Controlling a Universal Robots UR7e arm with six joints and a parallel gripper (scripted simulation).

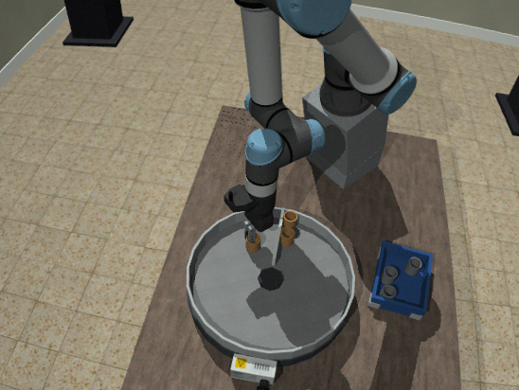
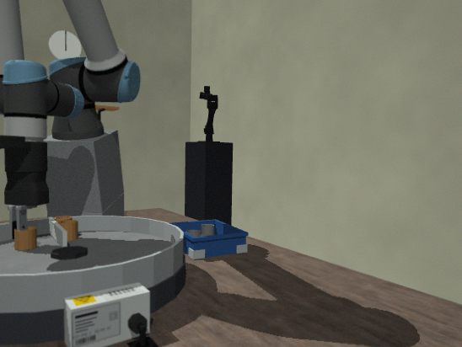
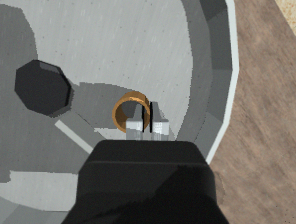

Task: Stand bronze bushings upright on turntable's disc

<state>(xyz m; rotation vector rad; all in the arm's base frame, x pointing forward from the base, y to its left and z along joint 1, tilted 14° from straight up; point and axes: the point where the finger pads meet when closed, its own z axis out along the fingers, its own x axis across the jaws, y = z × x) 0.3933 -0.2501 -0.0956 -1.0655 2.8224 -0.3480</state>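
We have the tool (image 1: 251,236) (image 2: 18,225) (image 3: 147,110) clenched on the wall of one bronze bushing (image 1: 253,244) (image 2: 25,238) (image 3: 119,114), one finger inside the bore, the other outside. In the top view it is upright a little below the centre of the frame, over the turntable's disc (image 1: 227,293) (image 2: 25,264) (image 3: 135,45) and apart from the hub (image 1: 271,278) (image 2: 69,253) (image 3: 42,87); we cannot tell whether its lower end touches.

Two other bronze bushings (image 1: 287,238) (image 2: 72,231) stand across the divider. Three steel bushings (image 1: 414,266) (image 2: 207,229) remain in the blue crate (image 1: 398,308) (image 2: 219,245), right of frame.

We expect a stiff, fairly heavy sleeve, smooth enough to pivot if gripped off-centre. The upper wall suits our hold; we should seat it squarely, open gently and lift straight so the inner finger doesn't tip it.
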